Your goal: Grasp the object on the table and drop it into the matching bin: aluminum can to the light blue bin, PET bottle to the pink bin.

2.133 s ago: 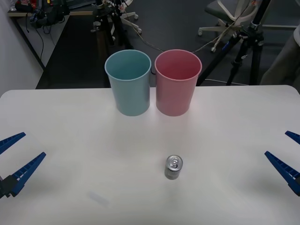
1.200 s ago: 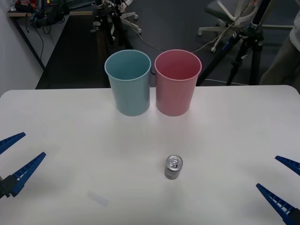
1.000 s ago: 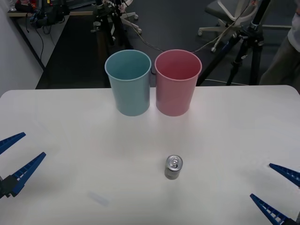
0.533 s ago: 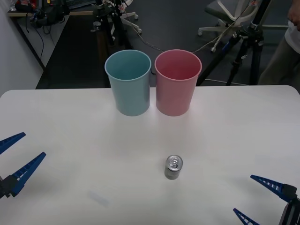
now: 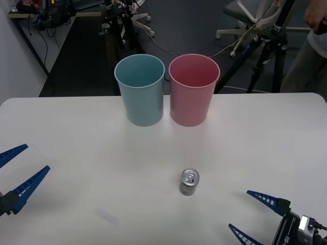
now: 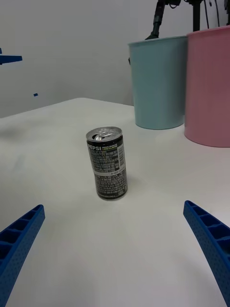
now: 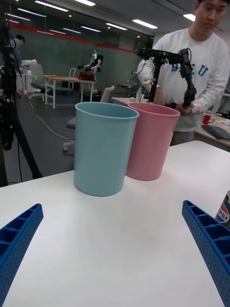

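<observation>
A small silver aluminum can [image 5: 189, 182] with dark printed sides stands upright on the white table [image 5: 76, 153], in front of the two bins; it also shows in the right wrist view as the can [image 6: 107, 162], and its edge as the can [image 7: 224, 209]. The light blue bin [image 5: 140, 90] and the pink bin [image 5: 193, 89] stand side by side at the table's far edge. My right gripper [image 5: 250, 217] is open at the front right, pointing at the can from about a hand's width away. My left gripper [image 5: 15, 169] hangs open at the far left edge.
Beyond the table stand a black tripod [image 5: 265, 51] and an office chair [image 5: 245, 15]. A faint smudge [image 5: 108, 217] marks the tabletop at the front left. Wide bare table lies between the can and the bins.
My right gripper has swung in from the right edge toward the front and leftward, closing on the can. The left gripper, the can and both bins have stayed put.
</observation>
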